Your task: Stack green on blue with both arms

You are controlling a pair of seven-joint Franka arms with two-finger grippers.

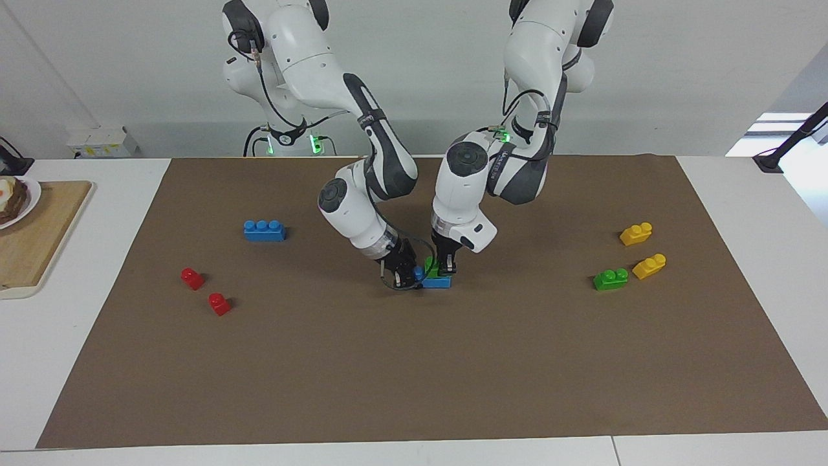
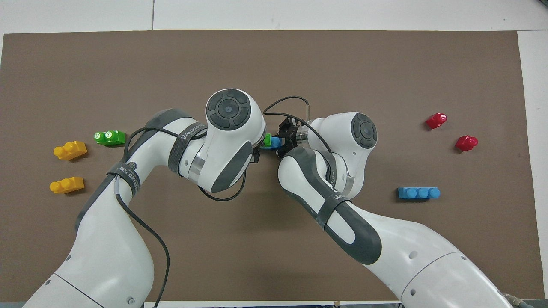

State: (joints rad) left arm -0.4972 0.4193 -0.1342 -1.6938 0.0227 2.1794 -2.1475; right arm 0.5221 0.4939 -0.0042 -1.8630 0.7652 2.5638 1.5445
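A green two-stud brick (image 1: 428,266) sits on a blue three-stud brick (image 1: 440,282) at the middle of the brown mat. My left gripper (image 1: 445,264) comes straight down and is shut on the green brick. My right gripper (image 1: 402,273) reaches in low from the right arm's end and is shut on the end of the blue brick. In the overhead view only slivers of the green brick (image 2: 267,140) and the blue brick (image 2: 276,141) show between the two wrists. The right gripper (image 2: 285,139) shows there; the left gripper is hidden under its own wrist.
A second blue brick (image 1: 264,230) and two red bricks (image 1: 192,278) (image 1: 219,303) lie toward the right arm's end. A second green brick (image 1: 610,279) and two yellow bricks (image 1: 636,233) (image 1: 649,266) lie toward the left arm's end. A wooden board (image 1: 32,239) lies off the mat.
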